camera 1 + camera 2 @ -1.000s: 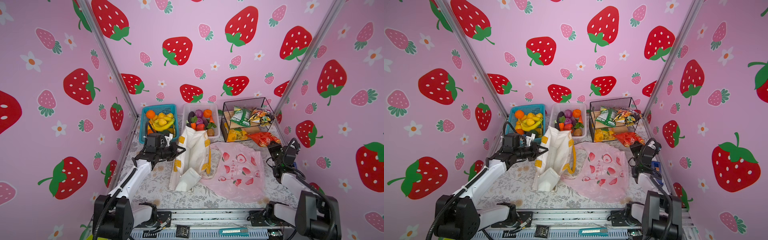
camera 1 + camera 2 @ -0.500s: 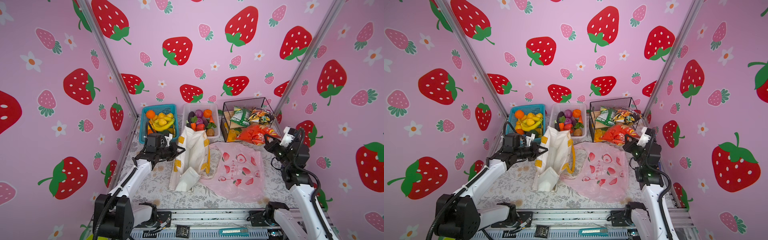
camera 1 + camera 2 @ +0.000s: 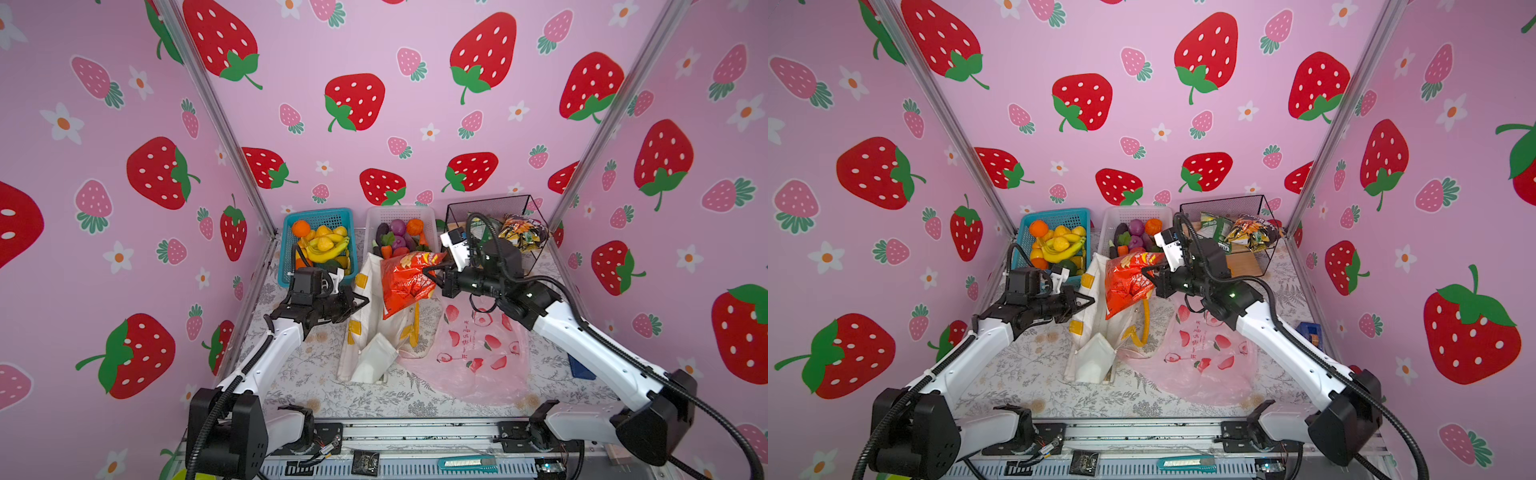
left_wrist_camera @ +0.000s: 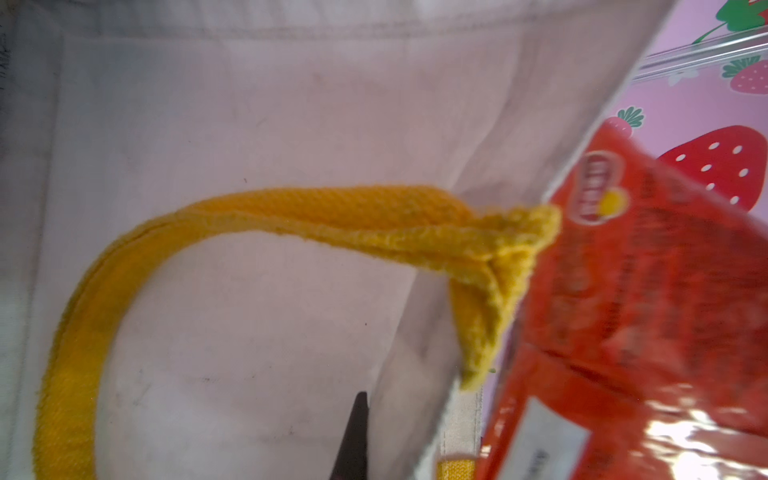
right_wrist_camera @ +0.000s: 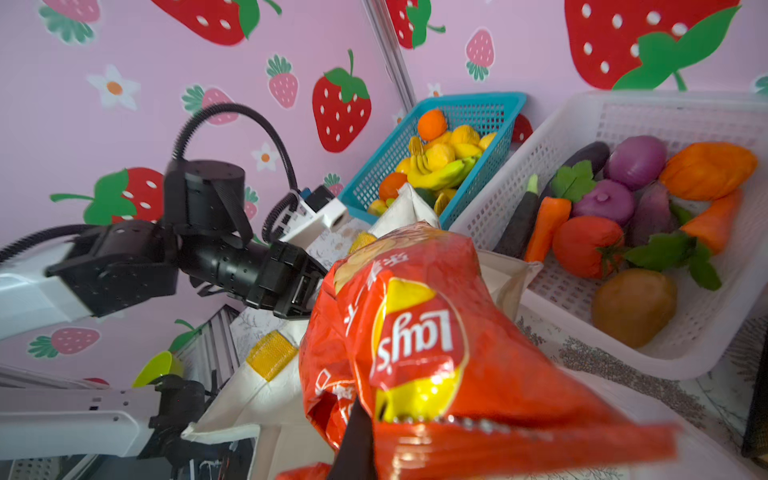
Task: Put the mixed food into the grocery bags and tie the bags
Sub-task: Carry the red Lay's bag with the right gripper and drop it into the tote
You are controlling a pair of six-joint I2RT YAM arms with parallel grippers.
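While the left end effector [image 3: 362, 300] pinches the left rim of the canvas tote [image 3: 368, 332], jaws together, both top views show the right end effector [image 3: 429, 272] clamped on the red-orange snack packet [image 3: 405, 284]. The packet hangs over the tote's open mouth, its lower corner dipping inside. The tote stands upright mid-bench [image 3: 307, 386], and the pink plastic bag [image 3: 478, 357] lies flat just right of it. At the far edge, toy vegetables [image 3: 399, 239] fill a white basket [image 3: 424, 214].

In the left wrist view, cream canvas fills most of the frame. A yellow strap [image 4: 291, 210] loops across it, and the packet shows beyond the tote's hem.

In the right wrist view, one dark finger [image 5: 353, 440] presses the packet's crimped edge. The tomato [image 5: 586, 247], carrot [image 5: 546, 224] and potato [image 5: 631, 305] sit in the basket behind.
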